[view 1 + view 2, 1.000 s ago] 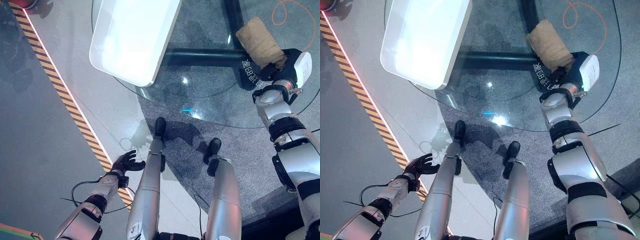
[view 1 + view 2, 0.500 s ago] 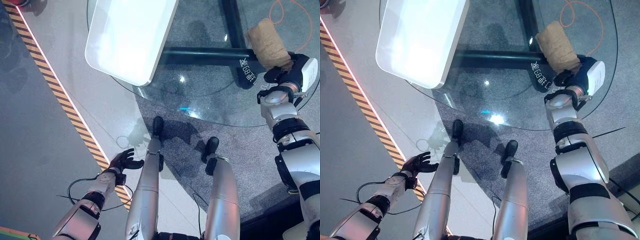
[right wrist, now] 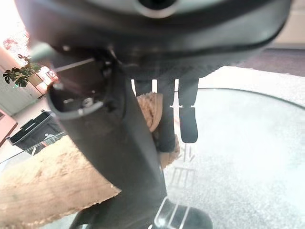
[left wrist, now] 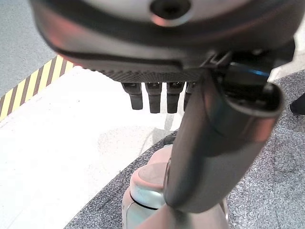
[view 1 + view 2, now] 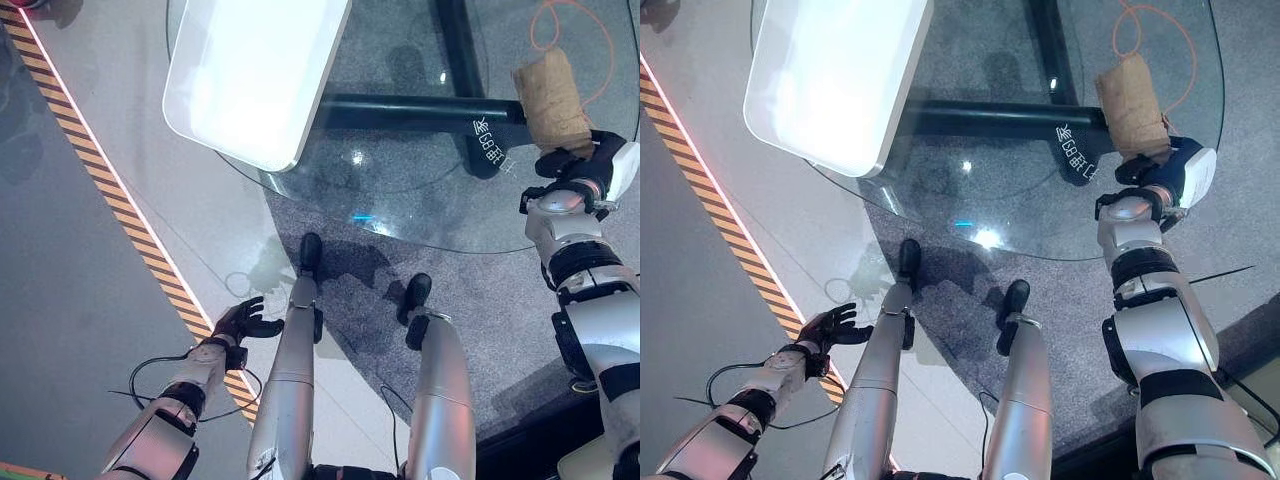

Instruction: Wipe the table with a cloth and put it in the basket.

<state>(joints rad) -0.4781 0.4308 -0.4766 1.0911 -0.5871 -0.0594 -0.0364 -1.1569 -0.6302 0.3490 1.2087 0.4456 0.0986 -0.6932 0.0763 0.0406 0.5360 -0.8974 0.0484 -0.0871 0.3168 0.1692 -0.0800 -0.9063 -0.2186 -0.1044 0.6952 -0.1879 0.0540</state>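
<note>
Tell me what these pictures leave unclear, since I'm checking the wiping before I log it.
- Cloth: the right hand covers its near end on the glass table in the eye views; in the right wrist view the thumb hides part of it.
- White basket: the top edge cuts it off, and glare washes out its inside.
- Left hand: in its wrist view only the fingertips show past the thumb.

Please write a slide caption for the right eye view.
Right robot hand holds a tan cloth on the glass table.
</note>
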